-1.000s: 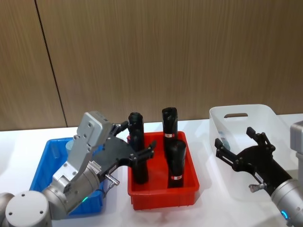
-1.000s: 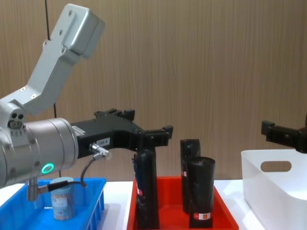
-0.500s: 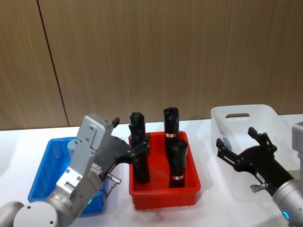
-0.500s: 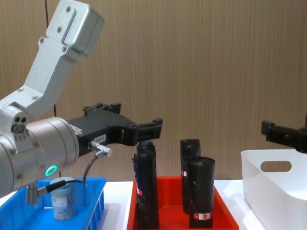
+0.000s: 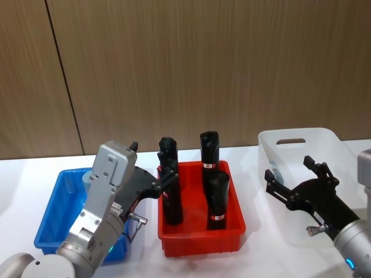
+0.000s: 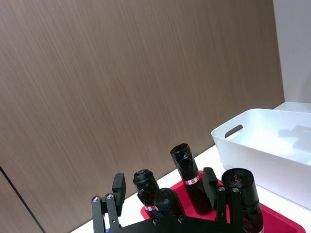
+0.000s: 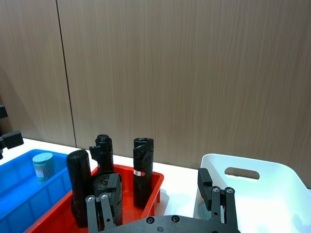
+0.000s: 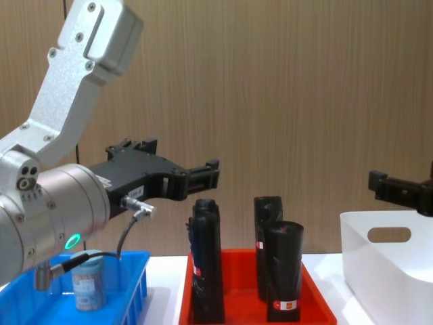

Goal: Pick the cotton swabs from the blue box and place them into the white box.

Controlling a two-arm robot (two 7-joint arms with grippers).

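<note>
Pale-lidded cotton swabs (image 8: 88, 283) in blue box (image 5: 54, 209), label (image 8: 88, 294) apparently unreadable.

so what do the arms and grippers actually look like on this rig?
Silver-grey arms with rounded joints. Left arm carries a green ring light and a thin black cable. Left gripper and right gripper are matte black with blocky jaws.

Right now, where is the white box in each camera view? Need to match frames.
Head view: white box at far right, right of the red tray.
Chest view: box in the lower right corner, handle cutout facing the camera.
Left wrist view: box just beyond the tray, interior visible.
Right wrist view: box beside the tray.
Shared landmark: the red tray holding black rolls, next to the box throughout.
</note>
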